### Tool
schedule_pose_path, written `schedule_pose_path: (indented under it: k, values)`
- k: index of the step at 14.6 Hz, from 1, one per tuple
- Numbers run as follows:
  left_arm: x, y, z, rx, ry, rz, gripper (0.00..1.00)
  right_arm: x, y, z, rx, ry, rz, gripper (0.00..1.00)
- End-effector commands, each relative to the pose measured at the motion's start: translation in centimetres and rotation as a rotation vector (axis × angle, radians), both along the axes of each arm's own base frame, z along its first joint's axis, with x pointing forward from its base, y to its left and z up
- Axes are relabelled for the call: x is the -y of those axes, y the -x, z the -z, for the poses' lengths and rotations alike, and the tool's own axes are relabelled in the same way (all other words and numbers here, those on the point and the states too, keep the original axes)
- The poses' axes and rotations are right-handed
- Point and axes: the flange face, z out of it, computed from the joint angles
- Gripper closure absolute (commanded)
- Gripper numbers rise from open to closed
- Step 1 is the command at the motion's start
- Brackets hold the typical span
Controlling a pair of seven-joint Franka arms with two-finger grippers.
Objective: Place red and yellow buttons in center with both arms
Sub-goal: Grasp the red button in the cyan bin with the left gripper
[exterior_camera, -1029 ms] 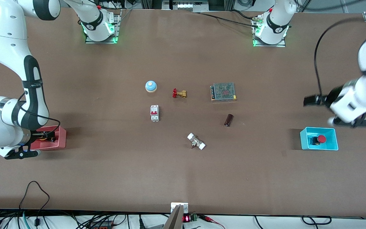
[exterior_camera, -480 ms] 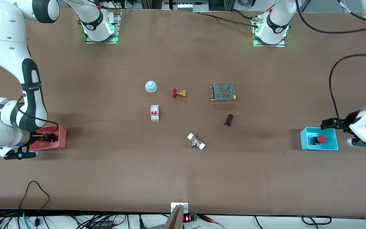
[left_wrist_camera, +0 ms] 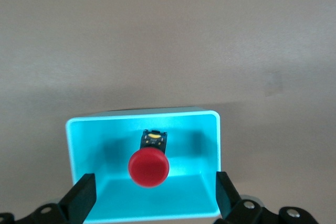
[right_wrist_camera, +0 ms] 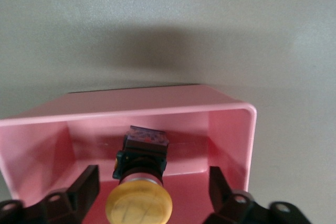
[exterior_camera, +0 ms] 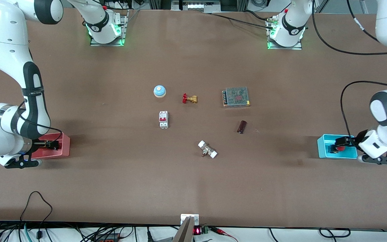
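Note:
The red button [left_wrist_camera: 149, 167] lies on its side in the cyan bin [left_wrist_camera: 142, 115] at the left arm's end of the table. My left gripper [left_wrist_camera: 153, 195] is open over that bin, with a finger on each side of the red cap and not touching it. In the front view the left gripper [exterior_camera: 340, 143] partly covers the red button [exterior_camera: 340, 148]. The yellow button [right_wrist_camera: 139, 205] lies in the pink bin [right_wrist_camera: 157, 108] at the right arm's end. My right gripper [right_wrist_camera: 152, 184] is open and low in the bin, its fingers flanking the button. In the front view the right gripper [exterior_camera: 50, 145] hides the yellow button.
On the middle of the table lie a blue-and-white bell [exterior_camera: 159, 91], a brass valve with a red handle [exterior_camera: 189, 98], a grey meshed box [exterior_camera: 236, 96], a white circuit breaker [exterior_camera: 163, 119], a dark cylinder [exterior_camera: 242, 126] and a white-ended fitting [exterior_camera: 207, 149].
My left arm has swung down from above the table's end, bringing its gripper over the cyan bin around the red button. My right arm has barely moved.

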Motion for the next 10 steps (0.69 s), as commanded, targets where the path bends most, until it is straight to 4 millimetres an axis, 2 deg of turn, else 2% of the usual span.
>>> schedule_pose_path:
  k: [1, 6, 10]
  values:
    - [0.0, 0.2, 1.6, 0.019, 0.016, -0.010, 0.00, 0.0, -0.1, -0.2, -0.015, -0.027, -0.001, 0.19]
    - [-0.3, 0.6, 5.2, 0.014, 0.023, -0.029, 0.00, 0.0, -0.1, -0.3, -0.018, -0.028, -0.002, 0.41]
    - [-1.0, 0.8, 6.6, 0.008, 0.022, -0.033, 0.00, 0.0, -0.1, -0.4, -0.013, -0.027, -0.004, 0.58]
